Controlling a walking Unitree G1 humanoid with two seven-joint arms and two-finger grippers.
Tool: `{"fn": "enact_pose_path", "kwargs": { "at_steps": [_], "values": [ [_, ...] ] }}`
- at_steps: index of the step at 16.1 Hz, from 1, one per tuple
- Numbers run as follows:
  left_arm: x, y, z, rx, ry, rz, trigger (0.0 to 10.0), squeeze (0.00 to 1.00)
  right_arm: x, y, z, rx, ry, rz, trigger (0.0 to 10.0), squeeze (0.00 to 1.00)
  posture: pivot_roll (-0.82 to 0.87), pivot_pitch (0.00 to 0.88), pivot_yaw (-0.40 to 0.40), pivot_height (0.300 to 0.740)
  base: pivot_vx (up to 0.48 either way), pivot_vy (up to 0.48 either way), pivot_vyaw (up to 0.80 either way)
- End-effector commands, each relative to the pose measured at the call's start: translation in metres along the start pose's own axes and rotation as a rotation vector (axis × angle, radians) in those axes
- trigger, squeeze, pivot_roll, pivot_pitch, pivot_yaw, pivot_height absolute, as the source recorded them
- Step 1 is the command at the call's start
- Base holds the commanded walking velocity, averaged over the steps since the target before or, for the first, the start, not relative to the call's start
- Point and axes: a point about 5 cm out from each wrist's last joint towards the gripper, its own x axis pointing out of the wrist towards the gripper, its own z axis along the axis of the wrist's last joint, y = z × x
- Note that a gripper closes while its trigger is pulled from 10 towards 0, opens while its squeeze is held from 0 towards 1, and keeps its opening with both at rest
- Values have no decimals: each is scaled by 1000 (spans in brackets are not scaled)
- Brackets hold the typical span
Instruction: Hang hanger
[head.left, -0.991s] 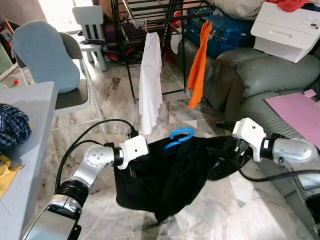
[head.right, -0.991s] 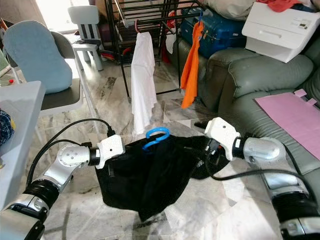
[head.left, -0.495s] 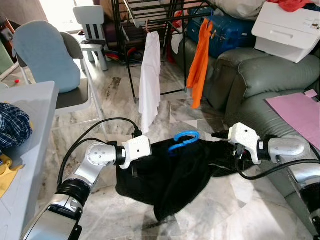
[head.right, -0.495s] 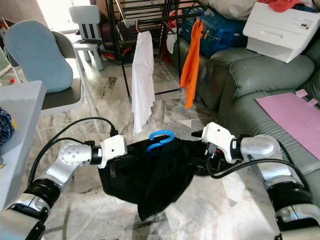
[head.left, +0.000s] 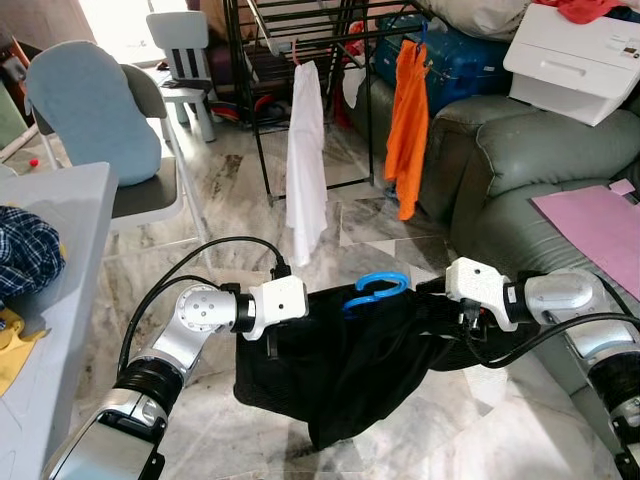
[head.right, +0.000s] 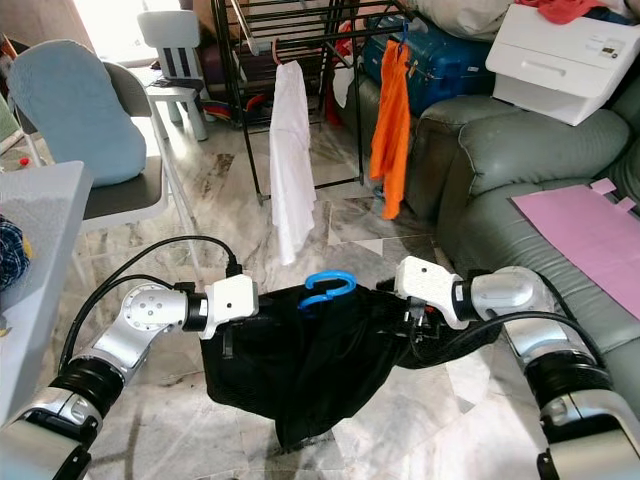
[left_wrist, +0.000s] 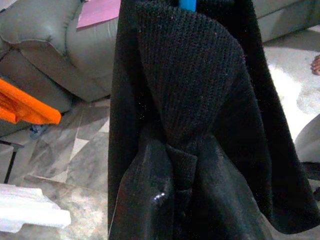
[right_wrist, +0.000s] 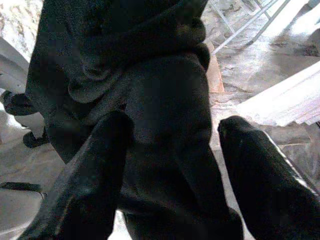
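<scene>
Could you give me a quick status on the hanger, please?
Left hand shut on black garment. Right hand open around its other end. Blue hanger not yet on drying rack.

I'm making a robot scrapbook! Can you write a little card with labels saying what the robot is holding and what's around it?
Held thing: black knitted garment on a blue plastic hanger, hook sticking up
Left gripper: pinched shut on the garment's left end
Right gripper: at the garment's right end, fingers apart around a fold
Ahead: black metal drying rack with a white shirt and an orange cloth hanging
Robot's right: grey-green leather sofa
Floor: marble tiles
</scene>
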Motion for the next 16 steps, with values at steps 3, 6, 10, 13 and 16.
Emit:
{"fn": "enact_pose_path", "kwargs": {
  "at_steps": [3, 6, 10, 13, 16],
  "values": [
    [-1, 4, 8, 32, -29, 10, 0, 0, 4, -1, 3, -27, 4, 32, 0, 0, -191, 0, 24, 740, 0, 0, 0],
    [-1, 5, 8, 31, -27, 18, 0, 0, 5, -2, 1, -18, -14, 21, 0, 0, -191, 0, 22, 740, 0, 0, 0],
    [-1, 6, 7, 23, -24, 29, 0, 0, 11, 0, 2, -6, -39, 14, 0, 0, -193, 0, 13, 740, 0, 0, 0],
    [0, 3, 3, 12, -15, 40, 0, 0, 15, -1, 10, 27, -121, 3, 0, 0, -199, 0, 9, 740, 0, 0, 0],
    [3, 0, 2, -6, -17, 45, 0, 0, 21, 2, 14, 29, -155, 7, 0, 0, -207, 0, 6, 740, 0, 0, 0]
  ]
}}
